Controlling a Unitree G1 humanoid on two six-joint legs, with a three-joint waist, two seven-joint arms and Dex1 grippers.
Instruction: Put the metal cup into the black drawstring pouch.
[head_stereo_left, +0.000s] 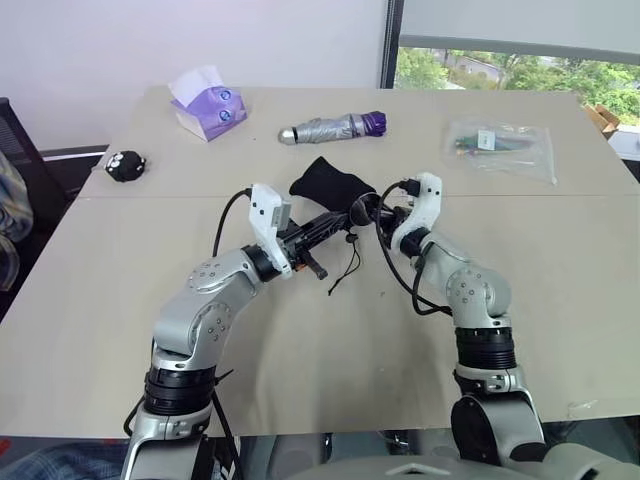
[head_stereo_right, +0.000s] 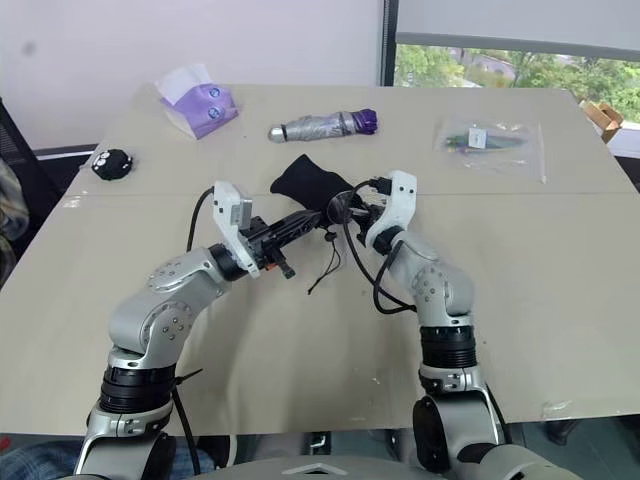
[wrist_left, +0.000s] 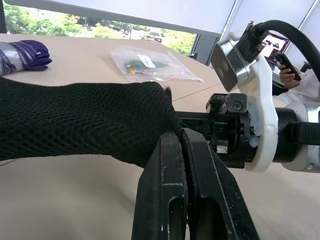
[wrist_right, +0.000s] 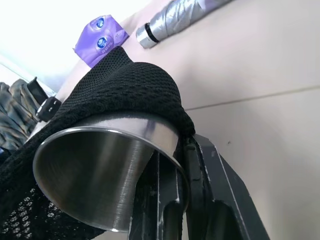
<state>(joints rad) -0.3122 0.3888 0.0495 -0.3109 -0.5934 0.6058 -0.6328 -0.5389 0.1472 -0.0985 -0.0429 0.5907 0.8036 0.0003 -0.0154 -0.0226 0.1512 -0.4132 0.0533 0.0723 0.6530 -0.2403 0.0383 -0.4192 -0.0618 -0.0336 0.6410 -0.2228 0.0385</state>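
The black drawstring pouch (head_stereo_left: 330, 183) hangs above the middle of the table, held at its mouth between both arms. My left gripper (head_stereo_left: 345, 218) is shut on the pouch's edge (wrist_left: 85, 120). The metal cup (wrist_right: 90, 170) lies partly inside the pouch, its open mouth facing my right wrist, with black mesh (wrist_right: 125, 85) draped over its top. My right gripper (head_stereo_left: 372, 210) is shut at the cup's rim, where the fabric meets it. The pouch's cord (head_stereo_left: 345, 265) dangles down to the table.
A folded silver umbrella (head_stereo_left: 335, 127) with a purple end lies behind the pouch. A purple tissue pack (head_stereo_left: 208, 105) and a round black object (head_stereo_left: 126, 165) sit at the far left. A clear plastic bag (head_stereo_left: 500, 145) lies at the far right.
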